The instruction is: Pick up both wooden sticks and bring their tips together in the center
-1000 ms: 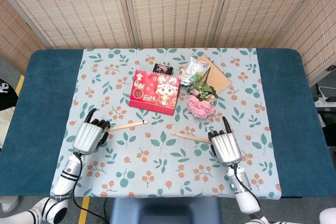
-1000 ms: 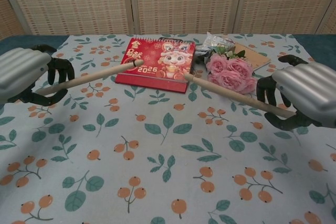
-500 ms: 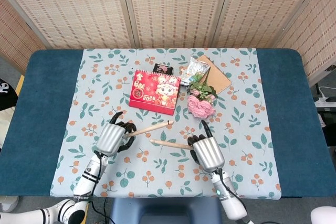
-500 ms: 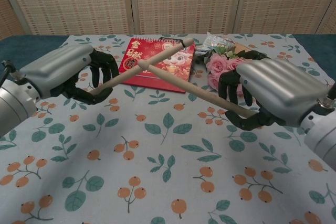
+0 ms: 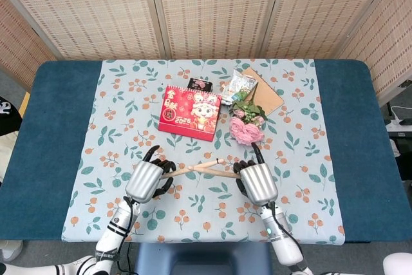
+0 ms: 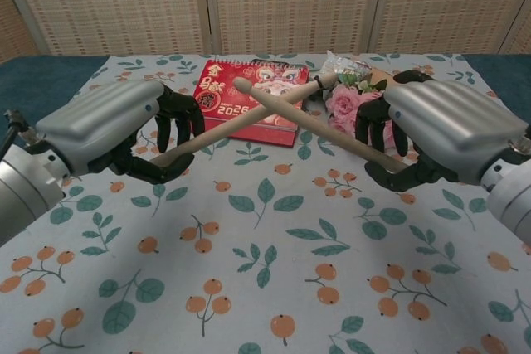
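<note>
Two sticks up, one in each of my hands. My left hand (image 6: 108, 134) has its dark fingers wrapped round the butt of the left stick (image 6: 241, 122); my right hand (image 6: 444, 134) grips the butt of the right stick (image 6: 319, 130) the same way. Both sticks are clear of the cloth (image 6: 265, 288), angled up and inward.

No container here: the calendar (image 5: 188, 113), the pink flowers (image 5: 246, 130), the foil packet (image 5: 239, 85), the brown notebook (image 5: 269, 93) and the small dark card (image 5: 201, 85) all lie loose on the cloth.

Hard to read: in the chest view the sticks overlap as an X in front of the calendar, each tip running past the other shaft, the left stick's tip near the flowers, the right stick's tip up by the calendar's top edge. In the head view they also lap over each other between my hands, tips near mid-table. I can't tell whether the shafts touch at the crossing. My palms hide the butt ends of both sticks. Chest view cuts off both forearms at the frame edges. The flowers are partly behind my right hand and its stick.

Each stick juts from the thumb side of its hand toward the other hand.
</note>
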`<state>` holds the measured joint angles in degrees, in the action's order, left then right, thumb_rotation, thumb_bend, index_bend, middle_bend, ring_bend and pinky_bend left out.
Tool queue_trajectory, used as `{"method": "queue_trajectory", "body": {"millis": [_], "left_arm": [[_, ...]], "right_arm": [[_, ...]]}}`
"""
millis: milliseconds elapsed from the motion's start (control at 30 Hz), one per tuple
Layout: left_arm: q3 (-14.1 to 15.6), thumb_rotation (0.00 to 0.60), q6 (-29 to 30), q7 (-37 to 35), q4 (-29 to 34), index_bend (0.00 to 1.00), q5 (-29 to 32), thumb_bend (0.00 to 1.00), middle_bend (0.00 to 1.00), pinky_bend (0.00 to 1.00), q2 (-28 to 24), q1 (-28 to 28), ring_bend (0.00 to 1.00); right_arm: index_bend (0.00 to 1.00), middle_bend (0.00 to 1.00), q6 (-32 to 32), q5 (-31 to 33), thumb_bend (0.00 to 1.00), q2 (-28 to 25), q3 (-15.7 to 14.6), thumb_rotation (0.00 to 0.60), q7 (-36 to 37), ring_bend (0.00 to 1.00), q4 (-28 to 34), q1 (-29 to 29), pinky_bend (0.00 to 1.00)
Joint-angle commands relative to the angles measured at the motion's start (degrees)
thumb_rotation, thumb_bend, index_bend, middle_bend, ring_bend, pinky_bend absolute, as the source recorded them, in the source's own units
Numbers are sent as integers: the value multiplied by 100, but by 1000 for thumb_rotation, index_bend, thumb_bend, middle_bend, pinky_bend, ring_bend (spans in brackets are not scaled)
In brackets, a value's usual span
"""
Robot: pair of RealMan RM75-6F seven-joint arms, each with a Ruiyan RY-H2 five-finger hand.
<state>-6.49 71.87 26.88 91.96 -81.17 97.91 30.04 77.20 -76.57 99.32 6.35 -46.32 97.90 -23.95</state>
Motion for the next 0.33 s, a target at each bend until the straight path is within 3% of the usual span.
{"method": "queue_trajectory", "body": {"millis": [33,333], "left_arm": [[40,600,97,176,16,863,-94,541,901,136,58,-20,545],[-7,600,100,226,-79,863,-34,540,901,135,128,-16,545]], "right_arm": [[985,832,4,2,406,-31,3,600,17,561,32,8,17],[985,832,47,-61,406,-97,-44,600,-68,561,97,29,17]]}}
